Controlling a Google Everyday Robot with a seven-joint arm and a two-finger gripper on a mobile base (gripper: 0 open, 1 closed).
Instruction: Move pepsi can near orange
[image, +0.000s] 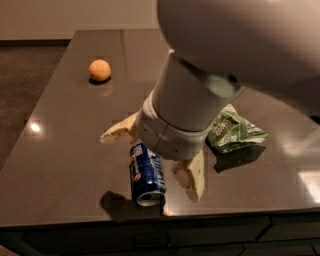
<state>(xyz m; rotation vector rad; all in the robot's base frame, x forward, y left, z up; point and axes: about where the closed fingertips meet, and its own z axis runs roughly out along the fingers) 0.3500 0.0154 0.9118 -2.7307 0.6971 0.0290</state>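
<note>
The can (146, 175) lies on its side near the front edge of the worktop (65, 150). The gripper (150, 168) hangs just above it, spread wide, one finger on either side. The orange (99, 70) sits well apart at far left. A bag (235, 131) lies to the right.
</note>
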